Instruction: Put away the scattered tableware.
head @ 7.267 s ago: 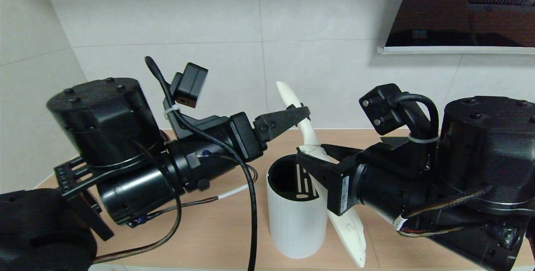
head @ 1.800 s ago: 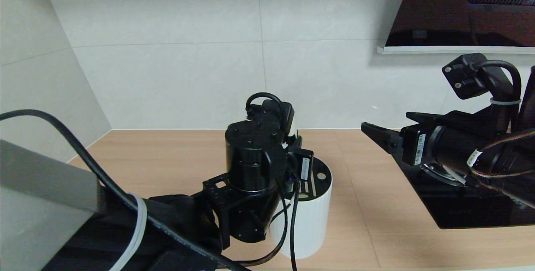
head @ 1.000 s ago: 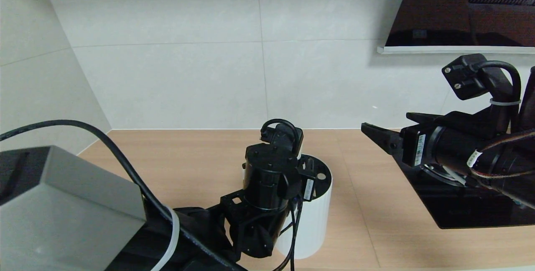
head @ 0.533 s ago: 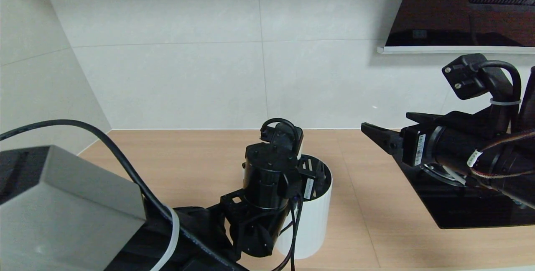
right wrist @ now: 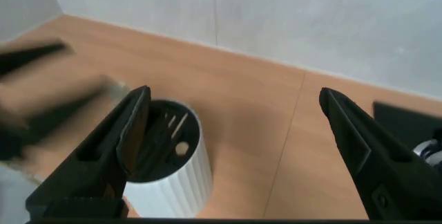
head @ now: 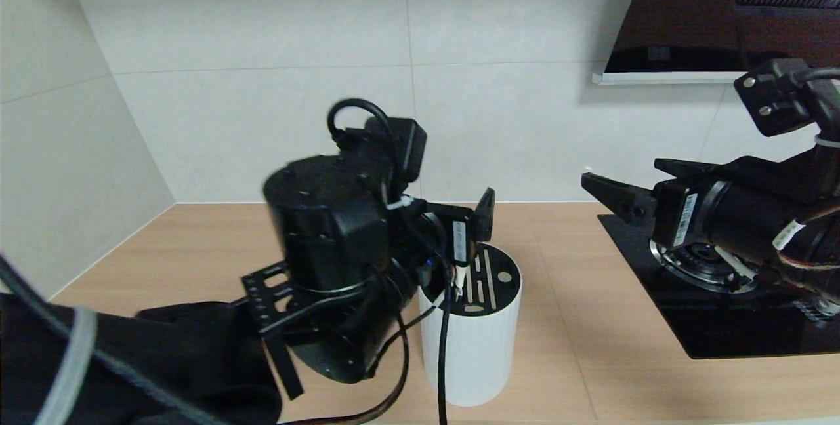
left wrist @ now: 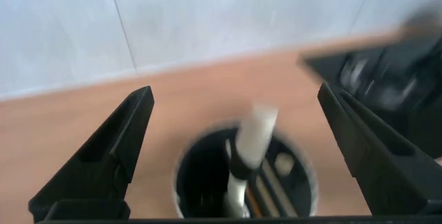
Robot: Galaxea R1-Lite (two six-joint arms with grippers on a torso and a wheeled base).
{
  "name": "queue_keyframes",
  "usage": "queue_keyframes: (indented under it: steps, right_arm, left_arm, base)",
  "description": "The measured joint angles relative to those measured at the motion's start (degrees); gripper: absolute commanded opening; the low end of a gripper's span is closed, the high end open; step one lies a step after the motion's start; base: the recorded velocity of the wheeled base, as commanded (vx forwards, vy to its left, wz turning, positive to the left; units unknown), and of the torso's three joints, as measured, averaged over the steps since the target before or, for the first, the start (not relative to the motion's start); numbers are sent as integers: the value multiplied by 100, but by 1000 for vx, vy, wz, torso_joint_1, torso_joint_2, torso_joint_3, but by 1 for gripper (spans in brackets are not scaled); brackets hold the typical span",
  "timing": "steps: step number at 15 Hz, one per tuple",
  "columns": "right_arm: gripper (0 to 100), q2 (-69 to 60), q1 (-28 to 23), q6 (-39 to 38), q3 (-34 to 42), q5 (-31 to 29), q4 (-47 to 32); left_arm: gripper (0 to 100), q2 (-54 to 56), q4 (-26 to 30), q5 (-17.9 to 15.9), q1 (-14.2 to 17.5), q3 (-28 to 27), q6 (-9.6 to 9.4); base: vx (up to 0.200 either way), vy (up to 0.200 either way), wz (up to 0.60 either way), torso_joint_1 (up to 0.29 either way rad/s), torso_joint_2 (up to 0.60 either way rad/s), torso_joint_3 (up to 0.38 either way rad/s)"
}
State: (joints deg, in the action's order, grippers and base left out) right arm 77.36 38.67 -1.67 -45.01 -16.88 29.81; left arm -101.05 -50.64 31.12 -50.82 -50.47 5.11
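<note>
A white ribbed holder [head: 474,346] stands upright on the wooden counter [head: 577,359], near its front edge and left of the black hob [head: 722,326]. Its dark top has several long slots, a round hole and a larger opening on the side nearer the left arm. A white utensil [left wrist: 254,131] stands in that opening, tilted a little, with its handle sticking up above the rim; in the left wrist view the lower part is blurred, so what kind of utensil it is cannot be told. The left gripper [left wrist: 233,94] hangs just above the holder, its jaws spread wide with nothing between them, one finger on either side of the handle and clear of it. The right gripper [right wrist: 235,96] is held well to the right of the holder, over the edge where counter meets hob, pointing back toward the holder, and it too is spread wide and empty. A tiled wall [head: 262,117] runs behind the counter, and a dark hood [head: 695,12] hangs above the hob
</note>
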Motion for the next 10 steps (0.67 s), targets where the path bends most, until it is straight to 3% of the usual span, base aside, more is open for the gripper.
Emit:
queue_keyframes:
  steps: [4,10]
  right_arm:
    - [100,-834,-332,154,127,30,-26]
    - [100,-3274,-1397,180,1097,362,-846]
  left_arm:
    - [100,1621,540,-269,389,144,-161]
    - [100,4543,2341,-502,1604,1254,-402]
  base:
    - [0,0,0,0,0,0]
    - [0,0,0,0,0,0]
